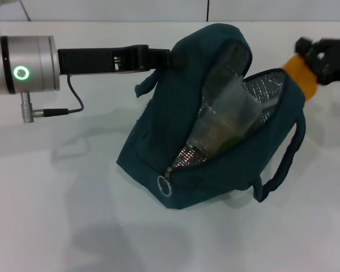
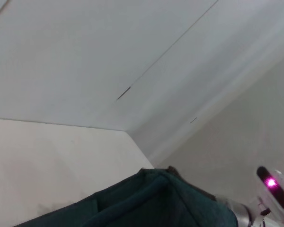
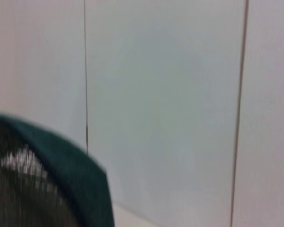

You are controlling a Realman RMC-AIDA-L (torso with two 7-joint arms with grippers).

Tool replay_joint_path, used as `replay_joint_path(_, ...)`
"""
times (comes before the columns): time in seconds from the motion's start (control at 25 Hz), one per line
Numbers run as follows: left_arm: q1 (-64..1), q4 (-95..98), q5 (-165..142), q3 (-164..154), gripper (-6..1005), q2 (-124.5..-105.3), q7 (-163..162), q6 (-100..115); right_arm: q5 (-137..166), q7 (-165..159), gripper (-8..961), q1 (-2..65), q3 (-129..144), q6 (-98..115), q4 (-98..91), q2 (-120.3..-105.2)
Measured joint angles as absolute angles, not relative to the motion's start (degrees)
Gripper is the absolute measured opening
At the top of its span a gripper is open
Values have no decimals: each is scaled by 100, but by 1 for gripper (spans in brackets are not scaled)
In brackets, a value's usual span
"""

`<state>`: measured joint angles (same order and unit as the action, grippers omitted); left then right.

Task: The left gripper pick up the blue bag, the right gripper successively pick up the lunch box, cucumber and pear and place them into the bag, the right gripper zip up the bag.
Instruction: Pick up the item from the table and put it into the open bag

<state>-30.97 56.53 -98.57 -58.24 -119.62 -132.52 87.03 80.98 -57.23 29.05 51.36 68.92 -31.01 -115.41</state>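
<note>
The blue bag (image 1: pixel 158 147) stands on the white table with its top zipper wide open, silvery lining showing. The clear lunch box (image 1: pixel 226 116) sits tilted inside it; a bit of green beside it may be the cucumber (image 1: pixel 233 141). My left gripper (image 1: pixel 161 58) reaches in from the left and is shut on the bag's upper edge, holding it up. At the right edge my right gripper (image 1: pixel 314 59) is shut on the orange-yellow pear (image 1: pixel 301 76), just behind the bag's right side. The bag's top (image 2: pixel 156 198) shows in the left wrist view and its rim (image 3: pixel 80 170) in the right wrist view.
The bag's zipper ring pull (image 1: pixel 165 185) hangs at the front low end of the opening. One loop handle (image 1: pixel 283 164) droops on the bag's right side. The white table (image 1: pixel 56 215) spreads around the bag, with a panelled wall behind.
</note>
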Motion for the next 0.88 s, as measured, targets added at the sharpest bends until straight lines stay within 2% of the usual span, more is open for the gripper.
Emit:
replay_joint_path(0.36, -3093, 5646, -9846, -5827, 74, -11962, -13235, 8710, 7849, -6111, 36, 2626, 5130, 7231, -3787, -11513)
replay_joint_path(0.88, -3112, 5642, -9842, -5810, 74, -11962, -13217, 8699, 7382, -6783, 45, 2992, 5190, 8831, -4495, -11539)
